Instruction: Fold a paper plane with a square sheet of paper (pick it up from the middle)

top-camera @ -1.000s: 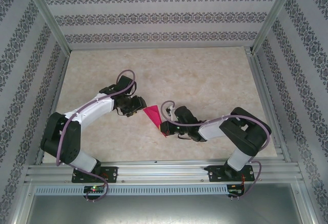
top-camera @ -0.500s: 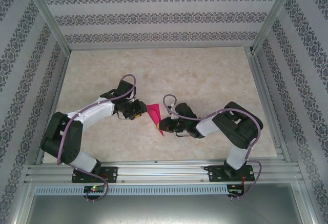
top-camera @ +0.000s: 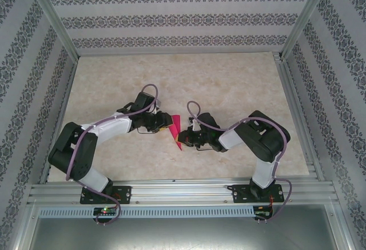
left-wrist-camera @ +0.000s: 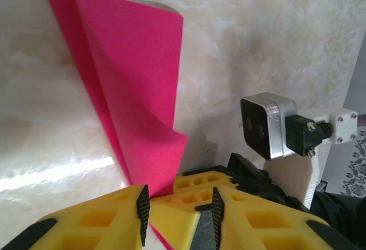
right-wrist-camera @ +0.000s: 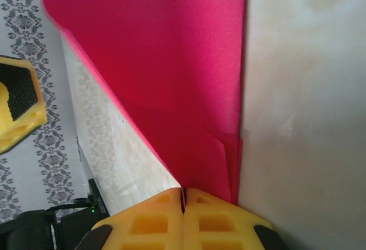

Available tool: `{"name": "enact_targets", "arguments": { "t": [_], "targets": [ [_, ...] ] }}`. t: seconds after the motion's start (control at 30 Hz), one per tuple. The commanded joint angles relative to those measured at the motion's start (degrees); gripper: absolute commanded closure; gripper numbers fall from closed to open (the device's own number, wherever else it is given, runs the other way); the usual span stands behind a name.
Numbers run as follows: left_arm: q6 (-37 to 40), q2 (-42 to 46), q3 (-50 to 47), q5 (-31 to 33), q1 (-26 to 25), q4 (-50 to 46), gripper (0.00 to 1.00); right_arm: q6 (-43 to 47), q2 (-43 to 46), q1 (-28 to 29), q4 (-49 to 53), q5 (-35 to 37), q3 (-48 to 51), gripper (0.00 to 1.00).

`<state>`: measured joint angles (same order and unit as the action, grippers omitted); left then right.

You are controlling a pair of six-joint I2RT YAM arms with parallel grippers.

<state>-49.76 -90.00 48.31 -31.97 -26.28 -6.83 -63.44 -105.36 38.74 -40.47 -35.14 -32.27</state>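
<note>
- Left gripper (left-wrist-camera: 179, 199) has closed in on the right gripper (right-wrist-camera: 183, 195) over the last second, and its jaws have narrowed. They now stand a little apart.
- The right gripper is pinched tight on the paper (right-wrist-camera: 171, 72), as it was a second ago; layered edges fan out from the seam of its fingers.
- The paper showed as a small triangle, pinched by the right gripper. It now shows as a narrow folded wedge between the two grippers, its free side curling. I judge a crease is being set up, with the plane far from done.
- From above, both grippers cover much of the paper, so its folds cannot be counted.
- The paper's lower corner runs down beside the left gripper's left pad (left-wrist-camera: 143, 207); whether that pad touches it I cannot tell.
- A yellow block (left-wrist-camera: 171, 218) sits between the pads, perhaps the right gripper's tip; it is unclear.
</note>
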Motion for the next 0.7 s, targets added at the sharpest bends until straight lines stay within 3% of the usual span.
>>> {"name": "enact_targets", "arguments": {
  "t": [0.0,0.67],
  "targets": [
    [-1.7,-2.24,-0.47,-1.6,-1.35,6.66,0.63,-2.75,-2.47,-0.33,-0.71,0.92,-0.25,0.98],
    [-0.63,-10.69,2.36,-2.24,-3.16,9.53,0.62,-1.14,-2.85,-0.55,0.53,2.79,1.51,0.94]
  ]
}}
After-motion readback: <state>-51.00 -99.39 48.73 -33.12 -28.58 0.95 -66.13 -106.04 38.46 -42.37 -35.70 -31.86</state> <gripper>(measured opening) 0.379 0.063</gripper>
